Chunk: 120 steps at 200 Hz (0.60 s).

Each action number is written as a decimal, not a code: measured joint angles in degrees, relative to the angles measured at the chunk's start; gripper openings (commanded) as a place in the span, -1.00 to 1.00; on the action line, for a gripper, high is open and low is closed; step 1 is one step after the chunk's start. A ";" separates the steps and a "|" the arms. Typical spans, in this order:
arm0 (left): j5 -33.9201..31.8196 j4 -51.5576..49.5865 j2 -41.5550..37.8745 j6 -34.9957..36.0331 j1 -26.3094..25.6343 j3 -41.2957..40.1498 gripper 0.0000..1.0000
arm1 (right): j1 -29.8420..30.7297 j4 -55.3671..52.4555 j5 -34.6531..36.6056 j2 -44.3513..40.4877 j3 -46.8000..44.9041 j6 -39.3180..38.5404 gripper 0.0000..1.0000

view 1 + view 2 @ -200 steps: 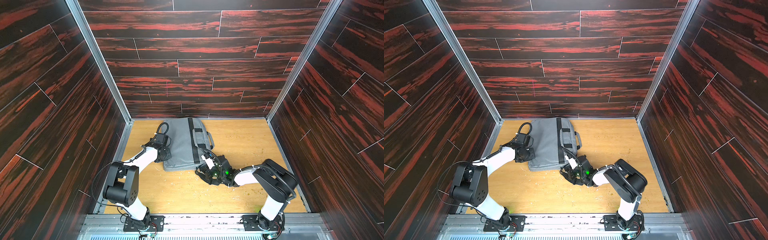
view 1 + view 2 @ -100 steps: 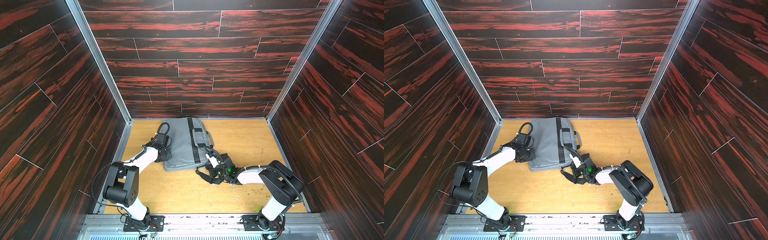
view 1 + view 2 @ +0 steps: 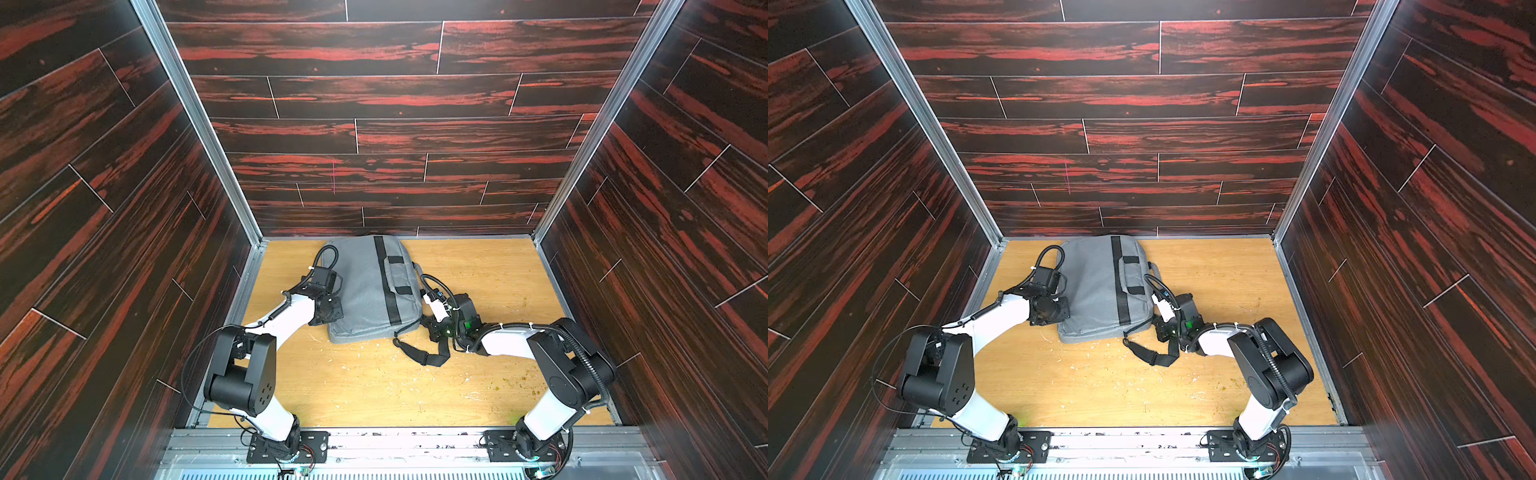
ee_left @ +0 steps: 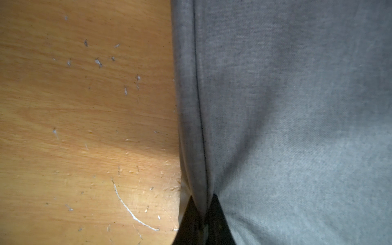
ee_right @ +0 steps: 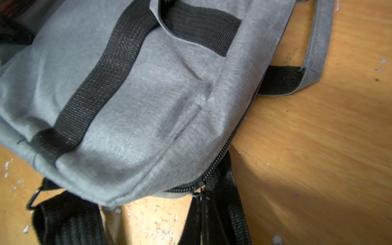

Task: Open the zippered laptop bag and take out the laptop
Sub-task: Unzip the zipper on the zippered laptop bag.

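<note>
The grey zippered laptop bag (image 3: 362,291) (image 3: 1094,291) lies flat on the wooden floor near the back wall, with its black webbing stripe (image 3: 386,286) on top. At the bag's left edge my left gripper (image 3: 337,308) (image 3: 1065,312) (image 4: 203,204) is shut, pinching a fold of the fabric seam (image 4: 200,148). My right gripper (image 3: 429,325) (image 3: 1159,326) (image 5: 202,204) is shut on the zipper pull (image 5: 199,191) at the near right corner. The zipper (image 5: 228,146) runs up that side. The laptop is hidden.
The black shoulder strap (image 3: 419,355) (image 5: 67,222) trails on the floor in front of the right gripper. Grey handles (image 3: 401,270) (image 5: 318,42) lie along the bag's right side. Dark panel walls close in at left, back and right. Crumbs and scratches dot the floor (image 3: 374,386).
My right gripper has moved with the zipper pull from the bag's front edge around its near right corner. The left gripper has kept its pinch and place.
</note>
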 measured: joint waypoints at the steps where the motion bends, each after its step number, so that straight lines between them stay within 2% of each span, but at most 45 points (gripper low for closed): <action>1: 0.00 0.00 0.00 0.00 0.00 0.00 -1.00 | 0.00 0.00 -0.02 0.00 0.00 0.00 -0.99; 49: -0.07 -0.26 0.00 0.07 0.44 0.02 -1.00 | -0.94 -4.79 -0.87 -1.79 -0.35 0.11 -0.16; 63: -0.02 -0.26 0.00 0.07 0.50 0.04 -1.00 | -1.79 -7.67 -1.77 -4.13 0.07 1.01 0.01; 82: -0.04 -0.33 0.00 0.09 0.50 0.11 -1.00 | -3.87 -11.50 -4.31 -5.92 3.48 2.58 0.10; 120: -0.02 -0.70 0.02 0.09 0.52 0.35 -1.00 | -7.89 -15.74 -10.49 -3.32 17.55 6.82 0.13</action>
